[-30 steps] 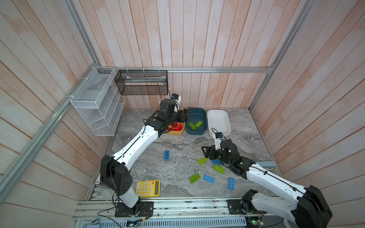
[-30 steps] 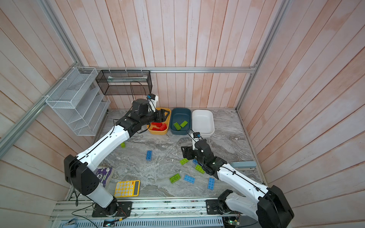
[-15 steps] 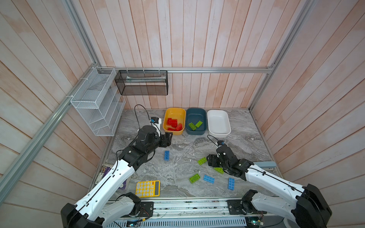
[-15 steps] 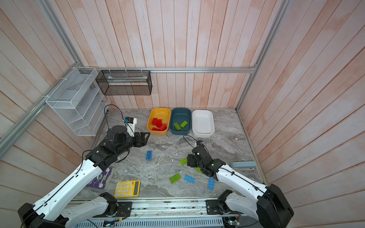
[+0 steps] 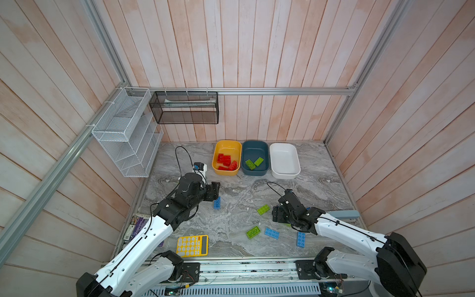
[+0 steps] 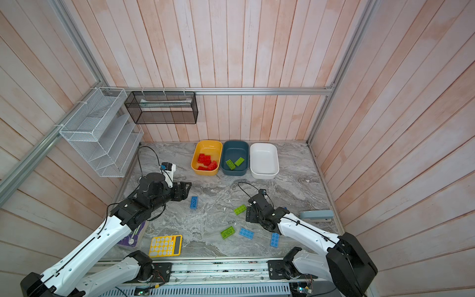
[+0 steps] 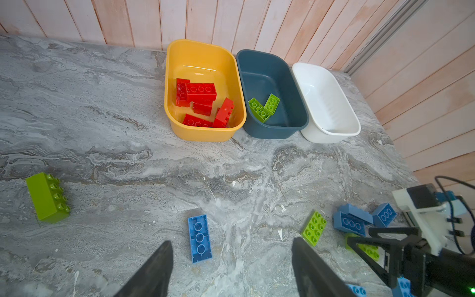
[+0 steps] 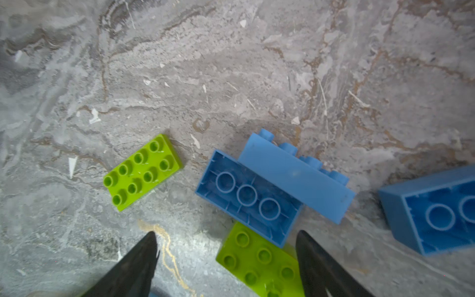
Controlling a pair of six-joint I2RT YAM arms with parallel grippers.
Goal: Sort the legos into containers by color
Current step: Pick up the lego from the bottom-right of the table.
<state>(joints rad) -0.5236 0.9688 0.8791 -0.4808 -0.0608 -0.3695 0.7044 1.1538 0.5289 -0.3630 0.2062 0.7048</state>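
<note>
Left gripper, wide and empty, hangs just behind a blue lego flat on the tabletop, its long axis pointing away between the jaws. Right gripper, likewise wide and empty, straddles a green lego partly under a second blue lego.

We see a grey marbled tabletop. Along its far edge a yellow plastic tub, a dark teal plastic tub and a white plastic tub sit side by side. Light blue studded bricks and lime green studded bricks lie scattered nearer. A yellow calculator lies near left.
</note>
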